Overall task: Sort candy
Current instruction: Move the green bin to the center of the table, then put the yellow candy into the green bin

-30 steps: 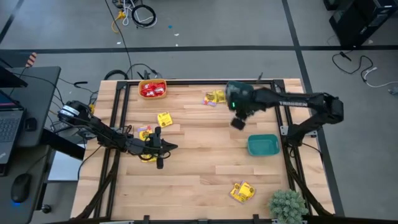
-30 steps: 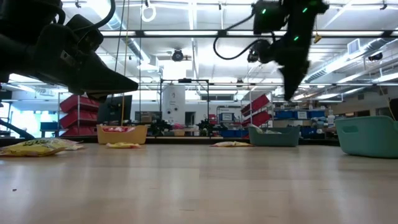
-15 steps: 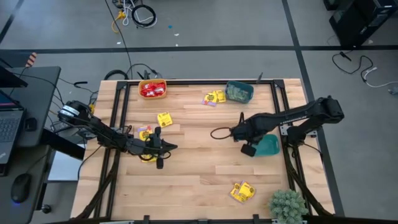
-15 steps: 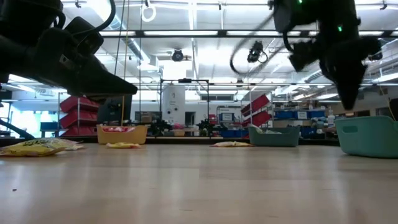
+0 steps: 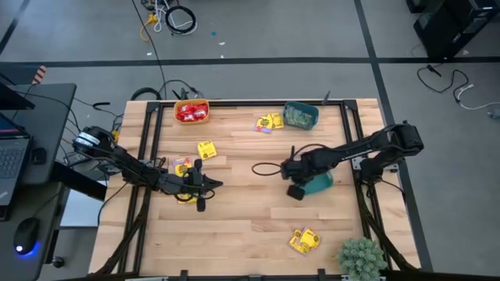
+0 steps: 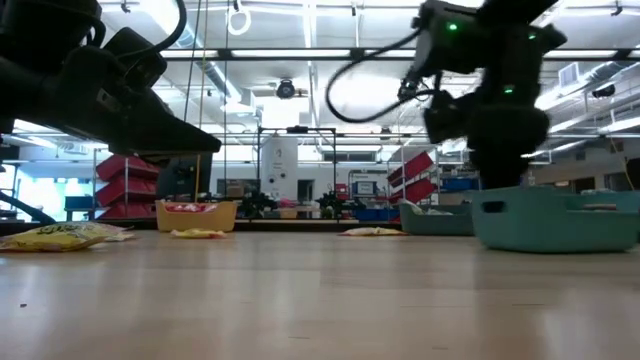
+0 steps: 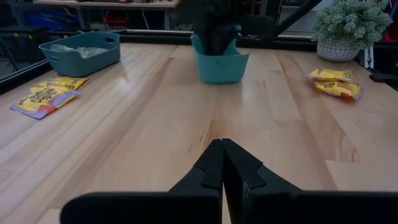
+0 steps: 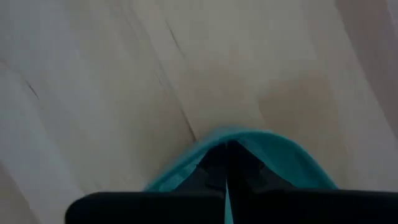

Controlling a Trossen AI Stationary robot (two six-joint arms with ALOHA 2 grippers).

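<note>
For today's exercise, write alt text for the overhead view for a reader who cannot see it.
The right hand is shut on the rim of a teal bowl at the wooden table's right. Yellow candy packets lie scattered, and the left hand waits, shut, at the left.

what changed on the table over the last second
The right gripper swung from the far teal bowl to the near teal bowl, its fingers shut on the rim, and dragged it left toward the table's middle. The left gripper, the orange bowl and the candy packets stayed put.
</note>
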